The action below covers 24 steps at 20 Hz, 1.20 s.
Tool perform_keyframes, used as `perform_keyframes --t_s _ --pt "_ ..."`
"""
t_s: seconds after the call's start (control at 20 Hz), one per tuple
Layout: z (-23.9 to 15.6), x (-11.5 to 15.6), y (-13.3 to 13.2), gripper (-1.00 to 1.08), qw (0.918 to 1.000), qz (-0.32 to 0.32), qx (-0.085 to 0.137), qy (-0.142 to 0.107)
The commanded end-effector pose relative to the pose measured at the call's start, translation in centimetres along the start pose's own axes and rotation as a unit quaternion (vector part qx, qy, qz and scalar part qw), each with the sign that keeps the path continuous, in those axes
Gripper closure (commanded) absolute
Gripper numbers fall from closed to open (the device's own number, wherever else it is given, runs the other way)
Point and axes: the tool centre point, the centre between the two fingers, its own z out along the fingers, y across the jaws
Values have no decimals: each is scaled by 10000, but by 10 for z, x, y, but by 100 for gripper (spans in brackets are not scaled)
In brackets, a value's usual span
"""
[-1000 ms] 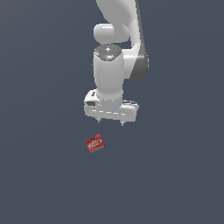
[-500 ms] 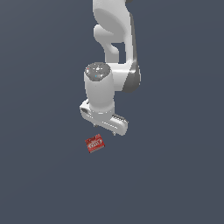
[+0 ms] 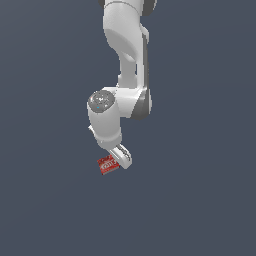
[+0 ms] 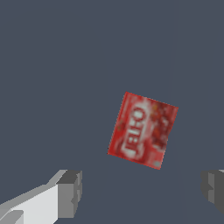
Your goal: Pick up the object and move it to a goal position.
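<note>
gripper (image 4: 141, 192): released, fingers wide apart, holding nothing | red box (image 3: 106, 164): flat on desk (image 3: 200, 200), just beside gripper, not between fingers

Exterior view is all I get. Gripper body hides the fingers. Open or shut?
Observer: Open. In the wrist view the two fingers stand wide apart, and the gripper holds nothing.
Operator: Is the red box between them?
Observer: Not yet. The red box lies flat on the floor ahead of the fingertips, touching neither one.
Operator: Would it fit the gap?
Observer: Probably. Its face looks narrower than the space between the fingers, and it sits turned a little askew to the line between them.
Operator: Any label on it? Just a red smear here beside the gripper.
Observer: Yes, white lettering on the red face, too blurred to read for sure.
</note>
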Motion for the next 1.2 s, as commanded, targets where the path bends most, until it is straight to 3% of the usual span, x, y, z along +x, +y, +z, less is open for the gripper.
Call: perform_keyframes --t_s 0.0,0.5,1.15 --pt "11 6 4 -92 9992 388 -33 -12" --pt "37 20 17 -92 9912 1321 -124 -22" --pt "54 21 19 -92 9893 1453 -139 -22"
